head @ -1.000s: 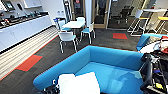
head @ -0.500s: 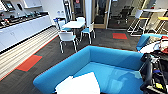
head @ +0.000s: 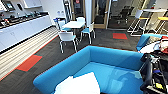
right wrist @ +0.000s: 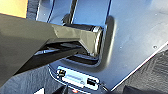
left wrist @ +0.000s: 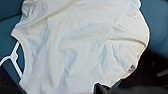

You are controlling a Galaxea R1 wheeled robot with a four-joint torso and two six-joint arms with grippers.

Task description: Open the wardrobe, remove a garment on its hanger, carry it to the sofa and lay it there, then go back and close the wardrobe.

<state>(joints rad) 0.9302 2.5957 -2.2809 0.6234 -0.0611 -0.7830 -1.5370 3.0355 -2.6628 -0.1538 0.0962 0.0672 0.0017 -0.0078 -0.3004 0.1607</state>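
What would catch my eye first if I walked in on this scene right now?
Most likely the bright blue sofa, which curves across the foreground of the head view. A white shirt lies spread on its seat near the front edge, and the left wrist view shows a slim white hanger poking out of its neck. Beyond the sofa stands a small white table ringed with chairs, and an orange patch of carpet lies to the left.

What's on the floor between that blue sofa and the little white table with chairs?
In the head view, only dark carpet lies between the blue sofa and the white table; one white chair stands on the sofa side of the table.
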